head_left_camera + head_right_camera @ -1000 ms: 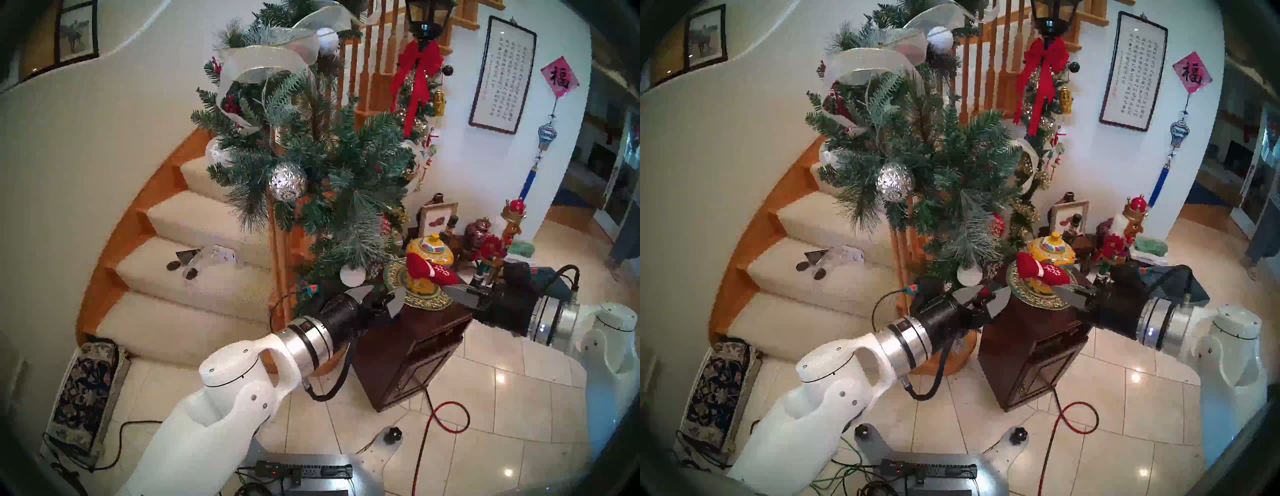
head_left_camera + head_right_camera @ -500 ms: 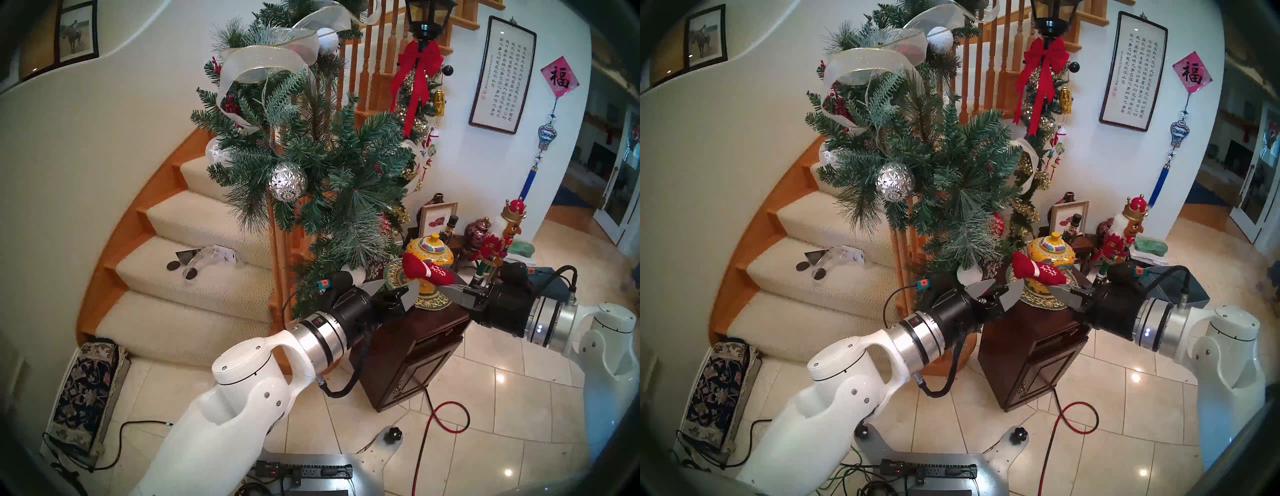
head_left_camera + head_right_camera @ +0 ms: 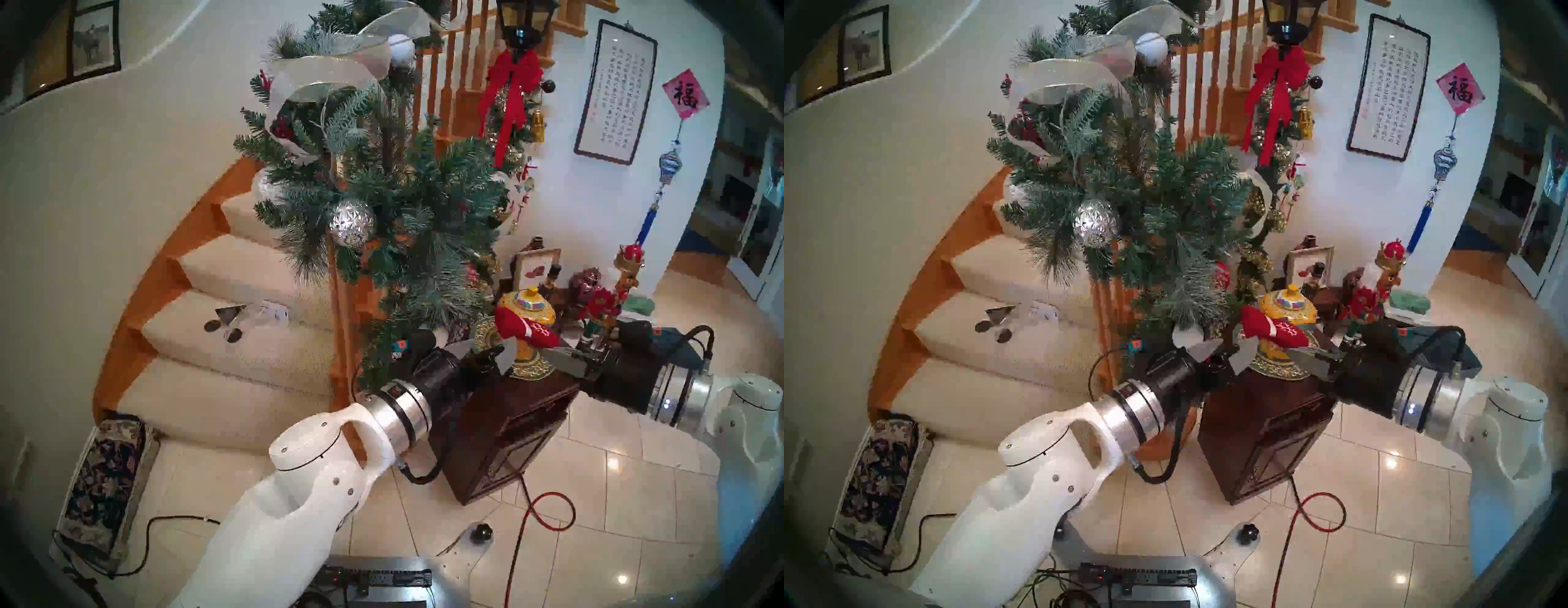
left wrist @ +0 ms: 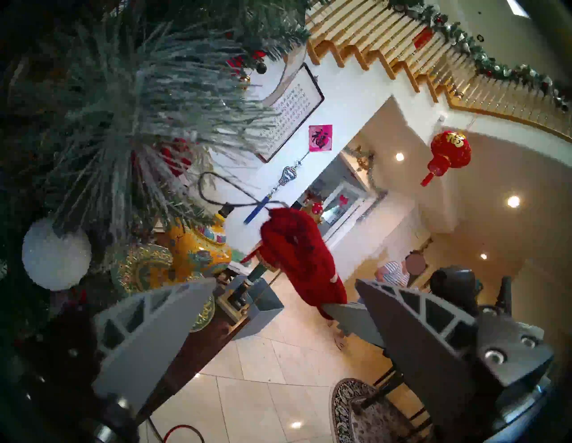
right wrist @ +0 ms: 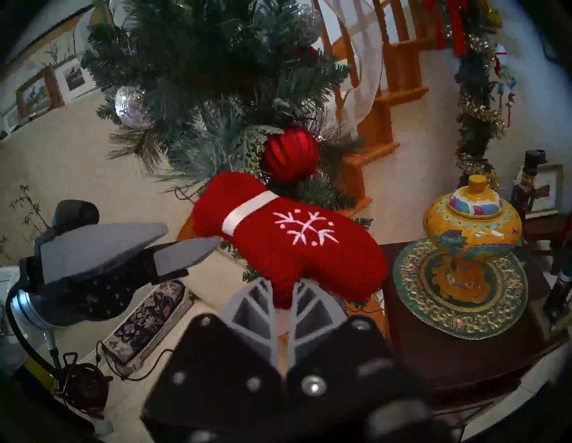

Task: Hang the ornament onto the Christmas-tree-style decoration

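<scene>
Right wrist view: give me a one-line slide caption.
Right gripper shut on the red mitten below the garland, open left gripper alongside.

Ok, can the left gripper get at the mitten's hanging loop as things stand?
Probably yes. The left gripper is open, and the loop stands free above the mitten, which the right gripper holds by its thumb. Frosted garland needles crowd one side.

Left gripper (image 3: 488,350) agape, level; right gripper (image 5: 283,289) clamped, tilted slightly down.
</scene>
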Robot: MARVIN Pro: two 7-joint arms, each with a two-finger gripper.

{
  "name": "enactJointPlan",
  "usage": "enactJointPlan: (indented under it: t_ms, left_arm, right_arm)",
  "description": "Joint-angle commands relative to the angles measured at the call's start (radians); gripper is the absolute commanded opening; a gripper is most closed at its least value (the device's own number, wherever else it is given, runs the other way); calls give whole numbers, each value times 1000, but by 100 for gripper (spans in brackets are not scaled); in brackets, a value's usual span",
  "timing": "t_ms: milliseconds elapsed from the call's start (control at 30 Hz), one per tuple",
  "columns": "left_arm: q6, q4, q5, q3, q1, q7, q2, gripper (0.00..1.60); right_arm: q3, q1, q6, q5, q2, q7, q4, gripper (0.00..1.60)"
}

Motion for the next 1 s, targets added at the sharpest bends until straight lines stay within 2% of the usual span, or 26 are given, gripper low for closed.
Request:
enactJointPlan:
  t_ms: [0,267,967]
  left_arm:
    - [-22,5,1,7,-18,7,-18,160]
    - [-56,21,-17,28,-31,4,-14,160]
    - [-105,19,-73,67,-52,39,1,160]
  right_arm:
    - [38,-18,7,17,-11,23,-25,0]
    - [50,-24,11,30,-12,44,-31,0]
    - [27,-15,24,26,-3,52,-31,0]
